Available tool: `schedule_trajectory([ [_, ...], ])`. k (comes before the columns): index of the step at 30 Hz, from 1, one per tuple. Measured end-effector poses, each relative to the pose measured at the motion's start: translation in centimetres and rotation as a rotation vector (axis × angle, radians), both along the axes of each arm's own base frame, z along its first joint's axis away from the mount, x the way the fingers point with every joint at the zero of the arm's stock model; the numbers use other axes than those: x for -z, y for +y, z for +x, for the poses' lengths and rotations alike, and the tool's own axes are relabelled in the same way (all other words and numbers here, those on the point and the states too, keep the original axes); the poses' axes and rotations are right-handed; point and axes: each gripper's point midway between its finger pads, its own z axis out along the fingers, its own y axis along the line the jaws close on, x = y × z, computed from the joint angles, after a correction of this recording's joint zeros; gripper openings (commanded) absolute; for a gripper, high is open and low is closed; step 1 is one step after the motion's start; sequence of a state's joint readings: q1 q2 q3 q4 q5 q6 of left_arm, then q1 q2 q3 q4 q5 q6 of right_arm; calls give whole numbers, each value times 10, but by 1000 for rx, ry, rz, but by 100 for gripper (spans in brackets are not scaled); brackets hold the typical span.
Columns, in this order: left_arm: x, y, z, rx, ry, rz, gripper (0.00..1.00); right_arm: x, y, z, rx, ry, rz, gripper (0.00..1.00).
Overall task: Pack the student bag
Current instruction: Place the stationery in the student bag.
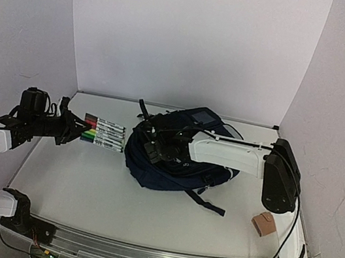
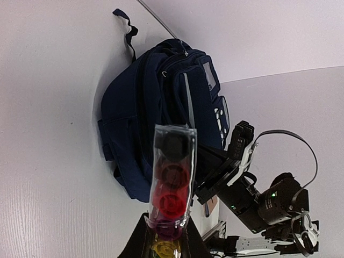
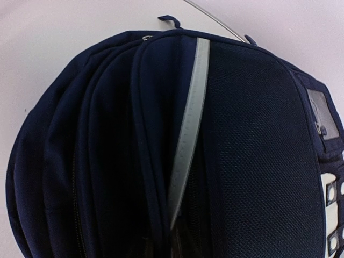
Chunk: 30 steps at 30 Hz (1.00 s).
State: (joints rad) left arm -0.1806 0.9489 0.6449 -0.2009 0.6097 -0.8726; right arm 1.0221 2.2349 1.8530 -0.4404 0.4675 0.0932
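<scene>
The student bag (image 1: 182, 167), a dark navy backpack with a pale grey stripe (image 3: 188, 129), lies in the middle of the table. My right gripper (image 1: 154, 144) is pressed down on the bag's upper left part. Its fingers are hidden in the right wrist view, where the bag (image 3: 252, 134) fills the frame, so I cannot tell whether fabric is pinched. My left gripper (image 1: 75, 127) hovers left of the bag, shut on one end of a clear pack of coloured markers (image 1: 104, 133). In the left wrist view the marker pack (image 2: 172, 172) points at the bag (image 2: 140, 118) from the left gripper (image 2: 165, 244).
A small tan wallet (image 1: 265, 223) lies on the table at the near right. A dark strap (image 1: 206, 203) trails from the bag toward the front. White walls close the table at the back and both sides.
</scene>
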Motion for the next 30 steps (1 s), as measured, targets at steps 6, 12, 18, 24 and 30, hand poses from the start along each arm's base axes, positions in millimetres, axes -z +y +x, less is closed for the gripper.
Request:
schedule_trajectory([
  [6, -10, -15, -2, 37, -21, -45, 0, -15, -3, 1, 45, 5, 61, 0],
  [12, -6, -42, -4, 90, -20, -53, 0, -78, -19, 9, 98, -3, 235, 0],
  [18, 5, -64, 5, 107, 14, -77, 0, -125, -42, 17, 137, 24, 408, 0],
  [24, 16, -88, 17, 116, 33, -103, 0, -113, -35, 8, 126, 95, 463, 0],
  [30, 17, -125, 36, 140, 30, -113, 0, -119, -31, 3, 129, 117, 534, 0],
])
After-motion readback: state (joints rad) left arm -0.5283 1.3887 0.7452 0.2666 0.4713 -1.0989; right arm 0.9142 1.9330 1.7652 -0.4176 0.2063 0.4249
